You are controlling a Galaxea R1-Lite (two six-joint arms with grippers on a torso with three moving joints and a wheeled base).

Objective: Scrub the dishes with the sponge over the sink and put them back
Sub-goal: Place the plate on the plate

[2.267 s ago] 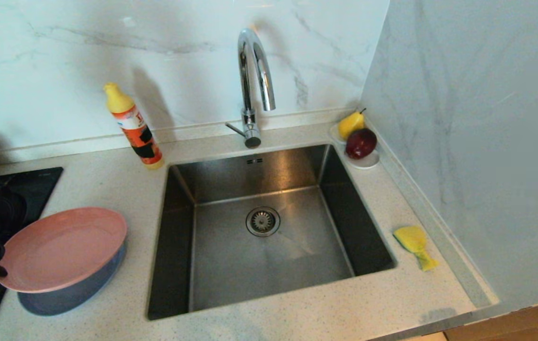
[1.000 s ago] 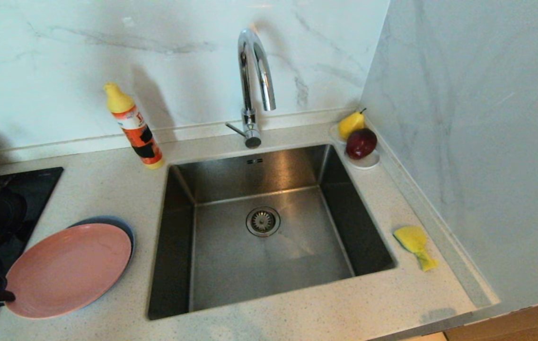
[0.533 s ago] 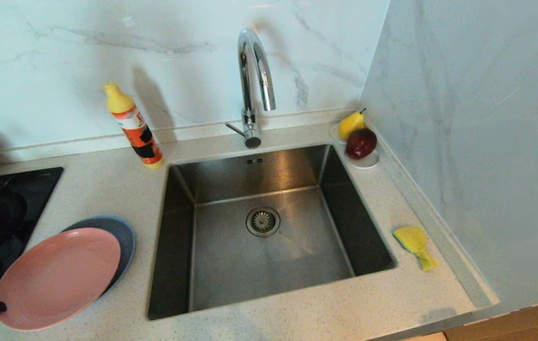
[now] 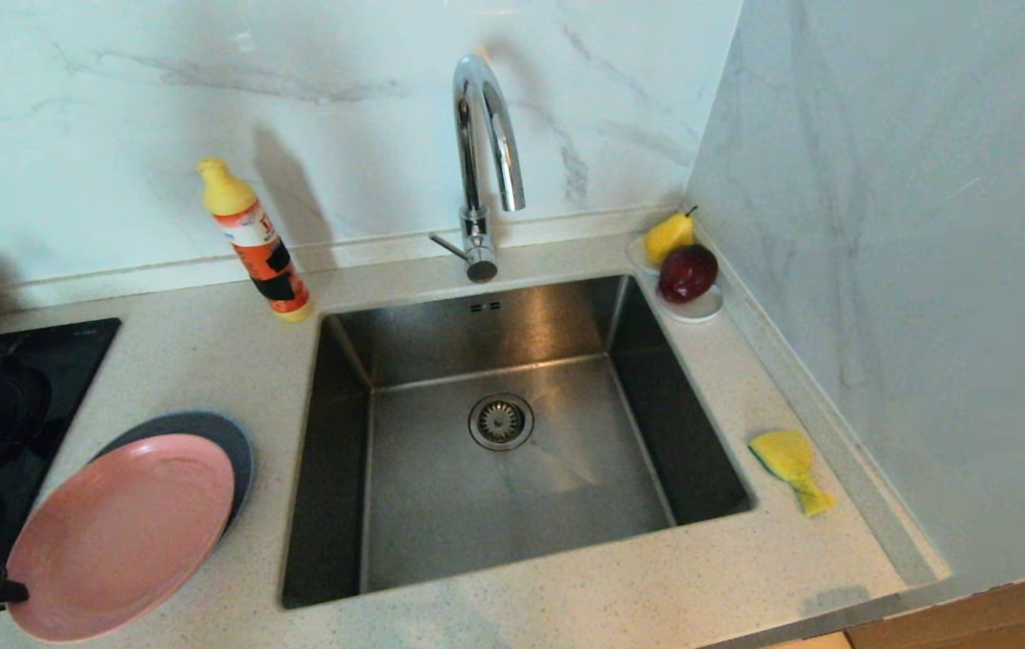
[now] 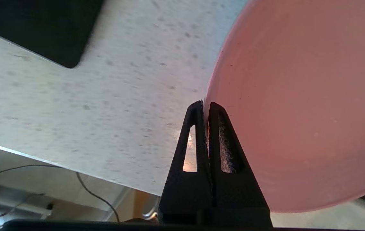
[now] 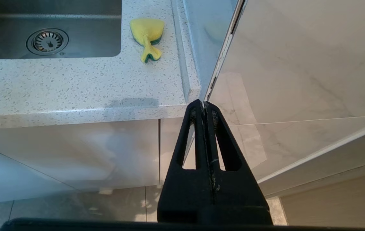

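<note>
Pink plate (image 4: 120, 532): matte, round, tilted, at the desk's front-left corner, overlapping the blue plate (image 4: 228, 442). Left gripper (image 5: 205, 109) clenched on its thin rim.
Risk: an edge-only pinch could let it pivot or slip while being set down and knock the rim.
Right gripper (image 6: 204, 107) clenched empty, parked off the desk's front-right corner.
Sponge (image 4: 790, 464) lies at the right edge.

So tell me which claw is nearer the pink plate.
Left. The left claw is shut on the pink plate rim; the right claw hangs shut above counter height, far from it.
</note>
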